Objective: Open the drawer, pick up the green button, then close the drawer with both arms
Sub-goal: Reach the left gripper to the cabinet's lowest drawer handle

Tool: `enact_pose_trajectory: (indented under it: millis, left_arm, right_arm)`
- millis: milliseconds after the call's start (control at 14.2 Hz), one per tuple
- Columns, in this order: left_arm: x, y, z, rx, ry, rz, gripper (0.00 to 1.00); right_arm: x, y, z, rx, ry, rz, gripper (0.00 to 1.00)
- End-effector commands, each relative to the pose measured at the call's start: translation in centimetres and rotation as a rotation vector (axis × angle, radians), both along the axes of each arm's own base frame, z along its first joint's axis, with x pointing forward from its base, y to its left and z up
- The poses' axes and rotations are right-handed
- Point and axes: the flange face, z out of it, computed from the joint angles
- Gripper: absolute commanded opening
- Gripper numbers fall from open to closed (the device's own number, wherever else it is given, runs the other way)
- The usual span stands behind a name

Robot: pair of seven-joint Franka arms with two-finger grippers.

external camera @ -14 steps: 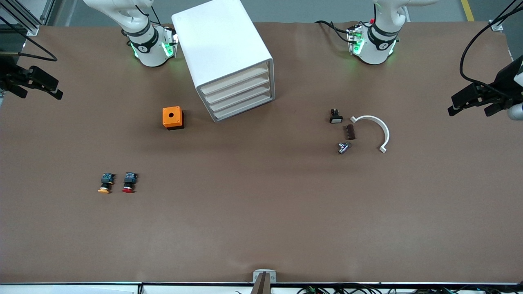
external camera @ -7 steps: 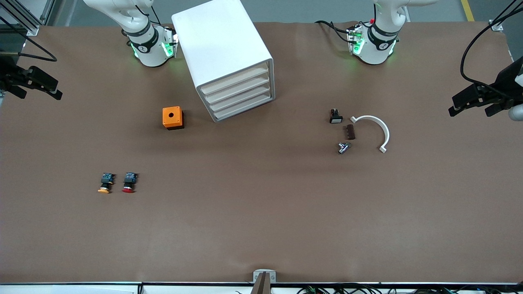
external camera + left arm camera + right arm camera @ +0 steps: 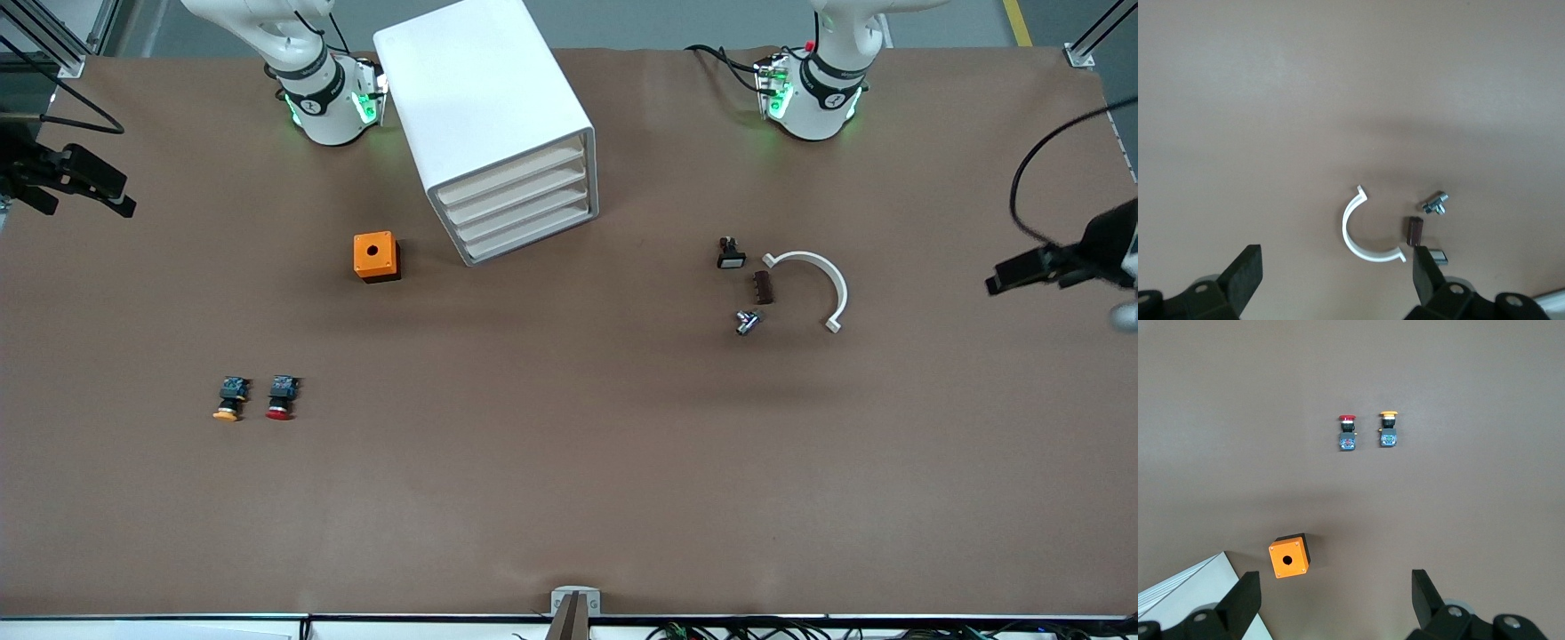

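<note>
All four drawers (image 3: 520,206) of the cabinet (image 3: 484,116) are seen shut, no green button visible, presumably inside; both the left gripper (image 3: 1335,280) and right gripper (image 3: 1335,597) hang spread, well apart from the cabinet, so opening is judged pending.

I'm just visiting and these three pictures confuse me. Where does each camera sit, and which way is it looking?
Front view: high across the table, facing both arm bases, the cabinet between them; the left gripper comes down at the right end and the right gripper waits at the left end.
Left wrist view: on the left arm, looking down past its open fingers at a white clip.
Right wrist view: on the right arm, looking down past its open fingers at an orange box.
Shared: front view also shows the clip and box.
</note>
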Motion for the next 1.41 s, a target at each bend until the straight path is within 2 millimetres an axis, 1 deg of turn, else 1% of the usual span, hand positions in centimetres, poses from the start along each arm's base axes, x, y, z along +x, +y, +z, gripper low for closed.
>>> enact_pose_trajectory:
  millis: [0, 141, 212, 353, 424, 494, 636, 706, 777, 847, 918, 989, 1059, 1130, 1201, 1342]
  left_arm:
    - [2.8, -1.2, -5.9, 0.022, 0.056, -0.003, 0.99]
    - [3.8, -1.6, -9.6, 0.023, 0.097, 0.043, 0.99]
    - [4.1, -2.3, -11.2, 0.024, 0.120, 0.055, 0.99]
    - [4.5, -5.3, -14.4, 0.042, 0.166, 0.077, 0.99]
    - [4.6, -6.3, -15.4, 0.058, 0.183, 0.105, 0.99]
    - [4.4, -8.8, -16.8, 0.081, 0.206, 0.119, 0.99]
    - [3.6, -14.6, -19.9, 0.168, 0.246, 0.194, 0.99]
    - [2.9, -17.6, -21.9, 0.209, 0.267, 0.240, 0.99]
    - [1.9, -21.3, -24.5, 0.259, 0.288, 0.267, 0.99]
    - [1.0, -24.0, -26.1, 0.295, 0.298, 0.307, 0.99]
    - [0.4, -25.4, -26.4, 0.308, 0.301, 0.351, 0.99]
    - [-0.7, -28.1, -26.4, 0.319, 0.301, 0.380, 0.99]
    - [-1.4, -29.9, -26.5, 0.312, 0.313, 0.420, 0.99]
    - [-1.5, -31.7, -26.9, 0.278, 0.344, 0.480, 0.99]
    - [-1.3, -32.9, -27.3, 0.227, 0.394, 0.559, 0.99]
    - [-2.1, -34.9, -27.7, 0.181, 0.484, 0.697, 0.99]
  right_arm:
    - [-0.7, -0.1, 0.3, -0.014, -0.010, 0.012, 1.00]
    - [-0.7, 0.0, 0.3, -0.014, -0.008, 0.013, 1.00]
    - [-0.7, 0.1, 0.4, -0.014, -0.011, 0.015, 1.00]
    - [-0.7, 0.3, 0.4, -0.014, -0.013, 0.018, 1.00]
    - [-0.7, 0.3, 0.4, -0.014, -0.011, 0.018, 1.00]
    - [-0.7, 0.3, 0.4, -0.014, -0.013, 0.018, 1.00]
    - [-0.7, 0.3, 0.4, -0.014, -0.011, 0.018, 1.00]
    - [-0.7, 0.2, 0.4, -0.014, -0.011, 0.016, 1.00]
    - [-0.6, 0.2, 0.4, -0.014, -0.013, 0.016, 1.00]
    - [-0.6, 0.1, 0.4, -0.014, -0.018, 0.015, 1.00]
    - [-0.5, -0.2, 0.5, -0.014, -0.022, 0.009, 1.00]
    - [-0.5, -0.2, 0.4, -0.014, -0.021, 0.009, 1.00]
    - [-0.5, -0.2, 0.3, -0.014, -0.019, 0.009, 1.00]
    - [-0.5, -0.1, 0.3, -0.014, -0.021, 0.009, 1.00]
    - [-0.5, -0.1, 0.4, -0.014, -0.027, 0.010, 1.00]
    - [-0.3, 0.2, 0.5, -0.015, -0.037, 0.015, 1.00]
